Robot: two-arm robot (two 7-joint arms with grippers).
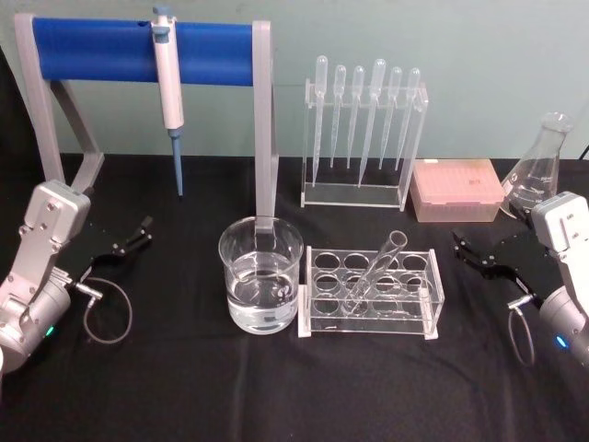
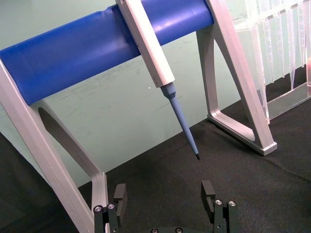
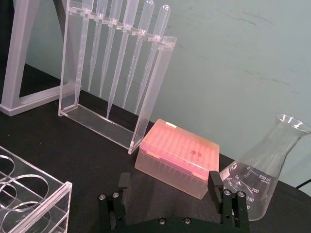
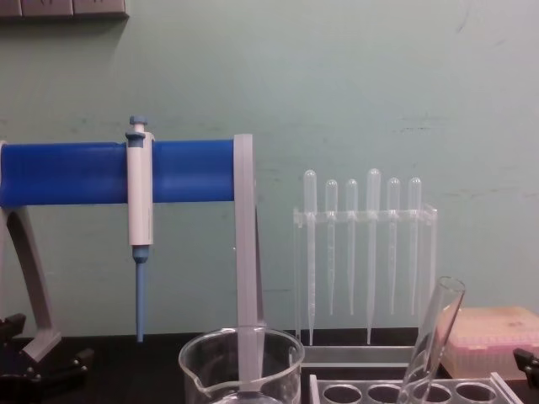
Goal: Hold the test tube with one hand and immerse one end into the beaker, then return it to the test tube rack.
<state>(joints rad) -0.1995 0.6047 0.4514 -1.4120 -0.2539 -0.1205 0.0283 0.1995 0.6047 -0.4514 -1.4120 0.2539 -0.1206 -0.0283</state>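
We saw the test tube (image 1: 375,269), a slim clear glass cylinder, leaning tilted in the clear acrylic rack (image 1: 434,293), open rim uppermost. Just left of the rack stood the beaker (image 1: 260,276), wide clear glass, part full of clear liquid. The left gripper (image 1: 129,241) hung well left of the beaker and the right gripper (image 1: 479,256) right of the rack, both with jaws apart and empty. Behind stood a blue-barred stand (image 1: 92,51) carrying only a pipette (image 1: 168,87), and, apart from it, plastic droppers (image 1: 363,129), a pink box (image 1: 456,189) and a conical flask (image 1: 538,170). Black cloth (image 1: 276,396) covered the table; the wall (image 4: 379,84) was pale green.
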